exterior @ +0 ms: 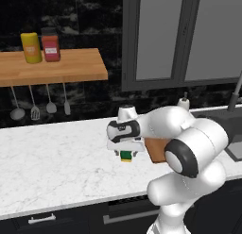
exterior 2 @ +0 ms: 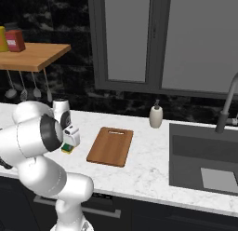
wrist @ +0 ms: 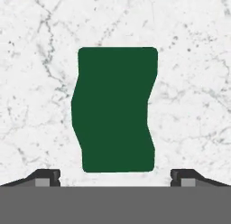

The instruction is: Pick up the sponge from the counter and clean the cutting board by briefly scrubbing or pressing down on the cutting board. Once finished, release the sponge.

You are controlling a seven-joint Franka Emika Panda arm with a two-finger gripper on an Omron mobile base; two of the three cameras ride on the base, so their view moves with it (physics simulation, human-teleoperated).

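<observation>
From my seat, the hand view looks straight down on the sponge (wrist: 114, 109), its dark green top lying on the white marble counter (wrist: 194, 83). The two finger tips (wrist: 45, 177) stand wide apart at the bottom of that view, one on either side of the sponge, with bare marble visible between each tip and the sponge's edges. So I read the gripper (wrist: 115, 178) as spread open and holding nothing; the sponge sits in the gap between the tips without touching either.

In the left base view the gripper (exterior: 125, 152) points down at the counter (exterior: 56, 162), and the sponge (exterior: 126, 156) shows directly below it, green over yellow. Whether the sponge rests fully on the marble there I cannot quite tell, since the hand covers its top (the hand view suggests it does).

In the right base view the gripper (exterior 2: 70, 142) hangs over the sponge (exterior 2: 68, 148), and the cutting board (exterior 2: 110, 146) lies flat on the counter (exterior 2: 148, 174) just beside the tool, on the side toward the sink (exterior 2: 204, 155). The sponge is on marble near the board, not on it. A soap bottle (exterior 2: 156, 116) stands beyond the board, farther from the tool.
</observation>
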